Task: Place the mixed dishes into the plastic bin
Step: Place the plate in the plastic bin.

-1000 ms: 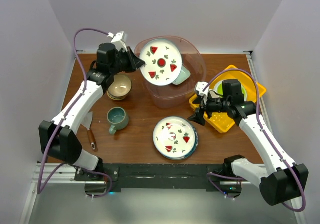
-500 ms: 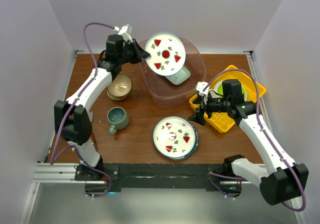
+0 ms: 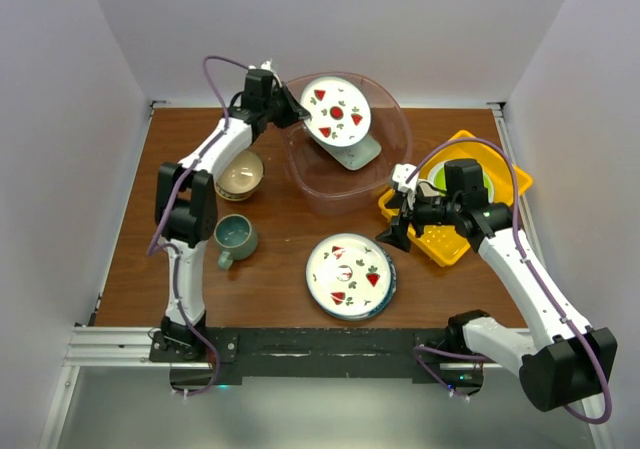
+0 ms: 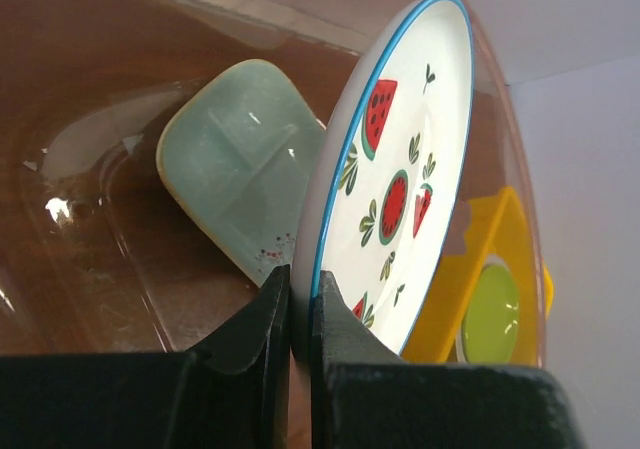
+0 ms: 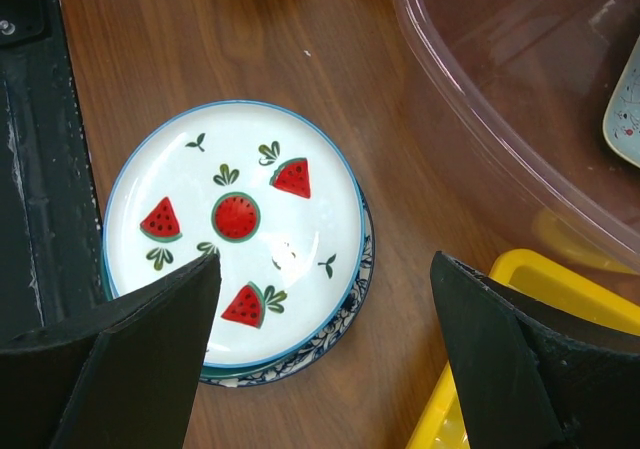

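Left fingers (image 4: 250, 339) pinch the rim of a watermelon plate (image 4: 400, 169), holding it on edge over the plastic bin (image 3: 320, 189), where the mint divided tray (image 4: 240, 159) lies. Right fingers (image 5: 130, 369) stand wide apart, holding nothing, above a second watermelon plate (image 5: 235, 239). It is stacked on what seems a blue-patterned plate (image 5: 338, 337) on the worktop (image 5: 330, 59), near the yellow tray (image 3: 445, 244).

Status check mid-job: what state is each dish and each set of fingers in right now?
Left fingers: shut on held plate.
Held plate: tilted, above bin.
Mint tray: inside bin.
Plate stack: flat on table.
Tan bowl: upright on table.
Teal mug: upright on table.
Right fingers: open, empty.
Green plate: in yellow tray.
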Robot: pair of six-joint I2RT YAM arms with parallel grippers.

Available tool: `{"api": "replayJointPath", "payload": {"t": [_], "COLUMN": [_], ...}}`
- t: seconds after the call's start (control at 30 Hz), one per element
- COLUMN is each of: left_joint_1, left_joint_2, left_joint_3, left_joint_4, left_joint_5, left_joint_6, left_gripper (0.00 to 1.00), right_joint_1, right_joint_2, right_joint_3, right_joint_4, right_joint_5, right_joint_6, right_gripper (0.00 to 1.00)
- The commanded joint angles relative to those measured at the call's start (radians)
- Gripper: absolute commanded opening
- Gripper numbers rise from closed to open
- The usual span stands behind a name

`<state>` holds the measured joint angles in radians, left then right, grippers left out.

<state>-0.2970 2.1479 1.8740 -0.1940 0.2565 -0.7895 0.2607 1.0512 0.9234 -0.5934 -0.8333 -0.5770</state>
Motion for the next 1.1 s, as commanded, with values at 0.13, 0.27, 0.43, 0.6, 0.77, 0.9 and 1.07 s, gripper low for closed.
{"api": "replayJointPath", "payload": {"t": [0.13,0.27,0.43,0.6,0.77,0.9,1.07], "left_joint_1": [-0.028,-0.039,-0.048,-0.057,-0.06,-0.064,-0.062], "left_joint_2": [0.096,0.145,0.202,0.237,0.259,0.274,0.283], "left_joint_3": [0.224,0.275,0.333,0.349,0.352,0.35,0.349], "left_joint_4": [-0.021,-0.058,-0.094,-0.119,-0.136,-0.148,-0.16], "left_joint_5": [-0.049,-0.065,-0.074,-0.091,-0.108,-0.114,-0.115], "left_joint_6": [-0.06,-0.062,-0.065,-0.06,-0.056,-0.056,-0.05], "left_gripper": [0.0,0.0,0.0,0.0,0.03,0.14,0.3], "right_joint_1": [-0.006,-0.005,-0.005,-0.006,-0.005,-0.005,-0.005], "right_joint_2": [-0.02,-0.025,-0.033,-0.039,-0.046,-0.051,-0.053], "right_joint_3": [0.032,0.032,0.031,0.032,0.032,0.031,0.031], "right_joint_4": [-0.013,-0.014,-0.013,-0.013,-0.013,-0.013,-0.013], "right_joint_5": [-0.043,-0.046,-0.047,-0.049,-0.052,-0.052,-0.05], "right_joint_6": [-0.011,-0.011,-0.011,-0.009,-0.007,-0.007,-0.007], "right_gripper": [0.9,0.9,0.9,0.9,0.9,0.9,0.9]}}
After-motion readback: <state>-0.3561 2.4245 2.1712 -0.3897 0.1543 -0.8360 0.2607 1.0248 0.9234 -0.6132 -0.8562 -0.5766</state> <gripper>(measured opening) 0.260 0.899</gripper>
